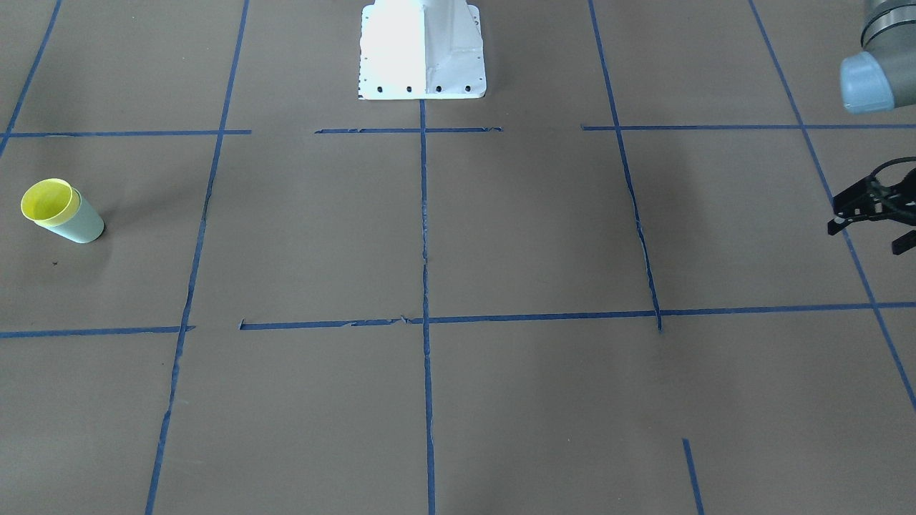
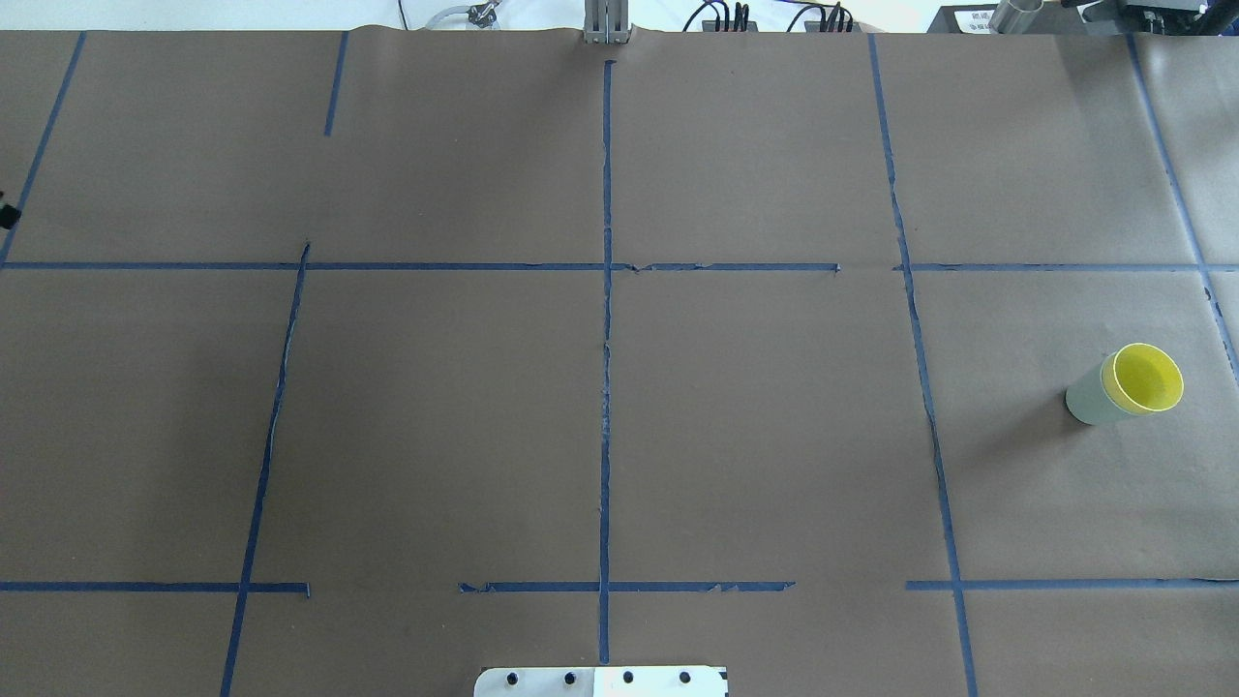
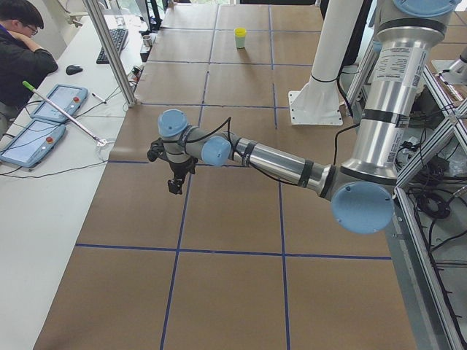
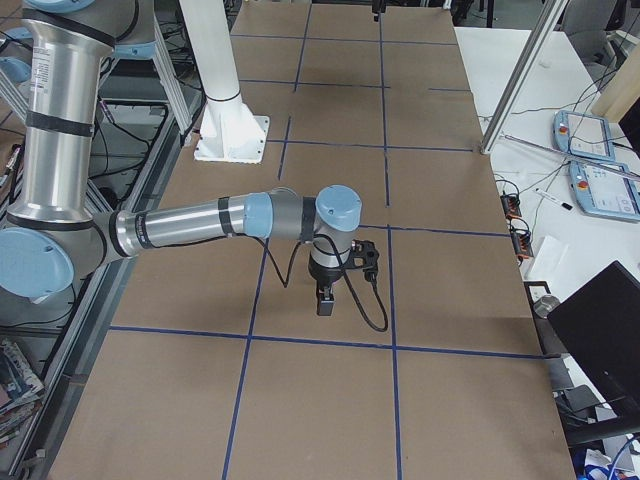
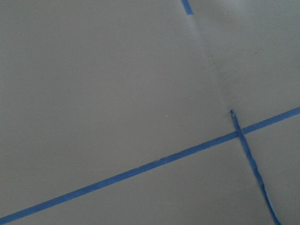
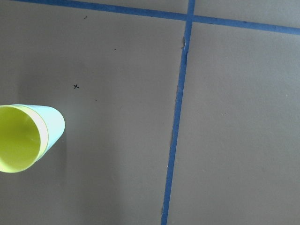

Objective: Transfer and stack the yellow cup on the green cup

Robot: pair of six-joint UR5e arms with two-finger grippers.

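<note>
Stack: small bright yellow tapered plastic cup (image 2: 1147,378) sits inside small pale mint-green tapered plastic cup (image 2: 1086,395); only yellow rim + inside show above green wall.
Where: upright on brown paper-covered tabletop (image 2: 755,436), far out on robot's R side, between the two R-most long blue tape lines (image 2: 924,387); well apart from both arms.
Step, by judgement: nesting looks done; what's left is pulling clear & checking the seat.
Doing it well: keep both arms high & away from the cups, no sweep across that R square; check via R wrist view that the yellow rim sits level all round, not cocked; leave stack alone if level.
Left gripper (image 1: 868,236): at tabletop's L edge, jaws apart, nothing between.
Right gripper (image 4: 327,297): hangs above tabletop, pointing down, beside the stack rather than over it; jaws – can't tell, seen only from the side cam.
Count: yellow cup x1; green cup x1; stack x1; grippers x2; white robot base plate (image 1: 422,50) x1.
</note>
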